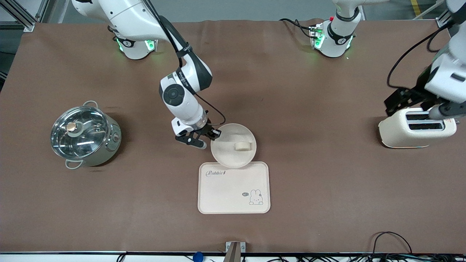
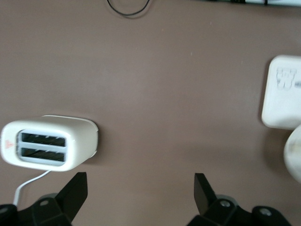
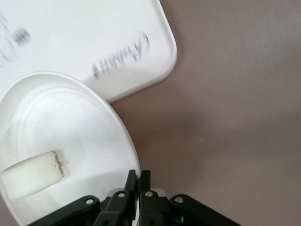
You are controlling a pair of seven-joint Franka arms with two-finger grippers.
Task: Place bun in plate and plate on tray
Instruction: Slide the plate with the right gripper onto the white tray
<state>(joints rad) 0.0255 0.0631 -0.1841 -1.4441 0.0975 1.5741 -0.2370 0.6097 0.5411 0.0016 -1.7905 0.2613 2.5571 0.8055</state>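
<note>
The round cream plate [image 1: 229, 151] is held up tilted, its nearer edge above the edge of the rabbit-printed tray [image 1: 233, 191]. The small pale bun [image 1: 242, 146] lies in the plate. My right gripper [image 1: 215, 134] is shut on the plate's rim at the edge toward the right arm's end. In the right wrist view the fingers [image 3: 132, 181] pinch the plate's rim [image 3: 113, 122], with the bun [image 3: 32, 175] inside and the tray [image 3: 94, 42] partly under the plate. My left gripper [image 2: 141, 188] is open and empty, up over the table beside the toaster.
A white two-slot toaster [image 1: 417, 127] stands at the left arm's end; it also shows in the left wrist view [image 2: 49, 142]. A steel pot with a glass lid [image 1: 84, 134] stands at the right arm's end. Cables lie along the table's front edge.
</note>
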